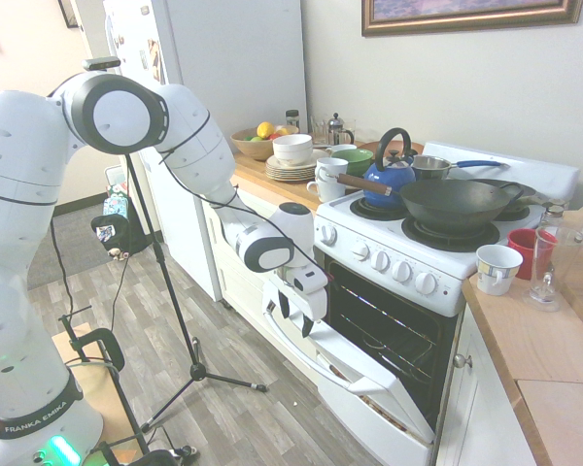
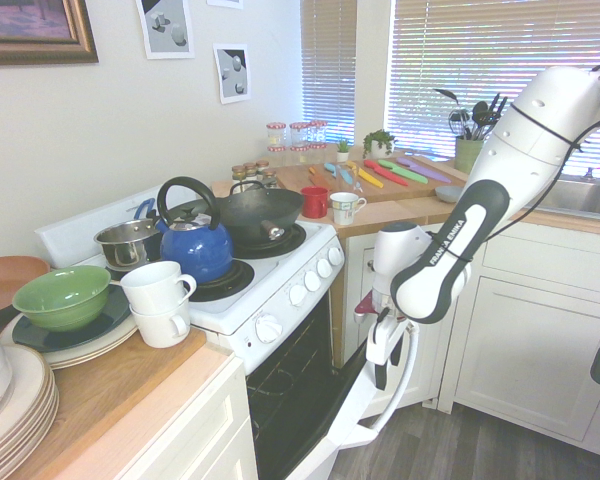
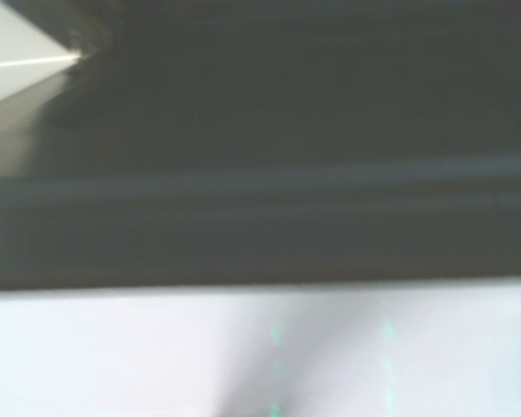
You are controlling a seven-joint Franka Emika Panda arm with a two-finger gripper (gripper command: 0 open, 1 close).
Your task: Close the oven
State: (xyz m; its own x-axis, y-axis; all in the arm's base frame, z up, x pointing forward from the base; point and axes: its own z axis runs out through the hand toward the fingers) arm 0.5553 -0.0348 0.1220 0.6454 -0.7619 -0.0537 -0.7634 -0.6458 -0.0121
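Note:
The white oven (image 1: 394,260) stands between the counters, with a row of white knobs and black coil burners on top. Its drop-down door (image 1: 369,388) hangs partly open, tilted outward, so the dark cavity with wire racks (image 1: 389,325) shows. My gripper (image 1: 296,316) is at the door's upper edge, against the bar handle (image 2: 408,365). From the other side my gripper (image 2: 380,352) sits just above the tilted door (image 2: 360,415). The blurred wrist view shows the dark cavity (image 3: 260,156) above a white door surface (image 3: 156,356).
A wok (image 1: 455,202), a blue kettle (image 1: 389,175) and a small pot (image 2: 128,240) sit on the burners. Cups, bowls and plates crowd the wooden counter (image 1: 554,349) to the left of the oven. White cabinets (image 2: 525,330) flank the oven, and the refrigerator (image 1: 223,68) is behind the arm.

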